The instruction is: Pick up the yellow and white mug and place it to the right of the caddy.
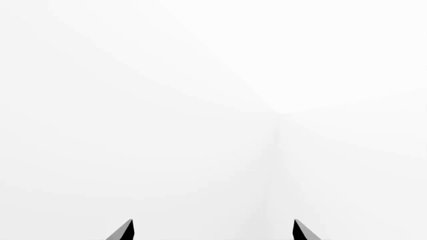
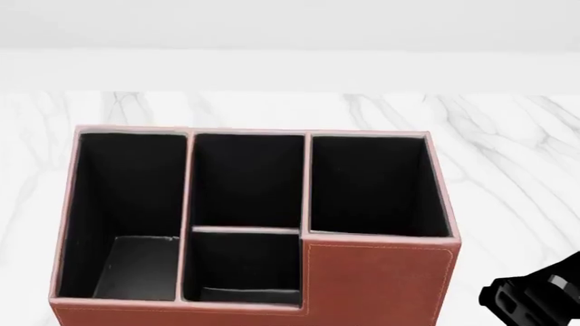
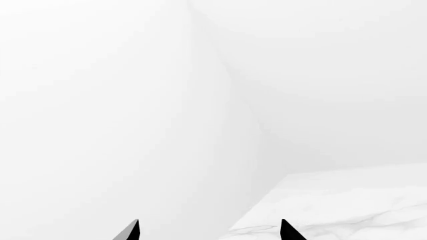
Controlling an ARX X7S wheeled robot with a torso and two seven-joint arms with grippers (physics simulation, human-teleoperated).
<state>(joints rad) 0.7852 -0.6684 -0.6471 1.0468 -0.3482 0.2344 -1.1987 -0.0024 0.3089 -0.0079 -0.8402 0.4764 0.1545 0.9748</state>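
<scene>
The caddy [image 2: 381, 285], a large reddish-brown box with black-lined compartments, fills the middle of the head view on a white marble table [image 2: 507, 156]. The yellow and white mug is out of view in every frame. My left gripper [image 1: 213, 231] is open: only its two dark fingertips show, wide apart, against blank white wall. My right gripper [image 3: 209, 231] is open too, fingertips apart with nothing between them, facing a white wall and a corner of the marble table [image 3: 347, 205]. A black part of the right arm [image 2: 539, 299] shows at the lower right of the head view, beside the caddy.
The marble tabletop runs behind and to the right of the caddy as far as a white wall [image 2: 290, 27]. The caddy's compartments appear to hold nothing.
</scene>
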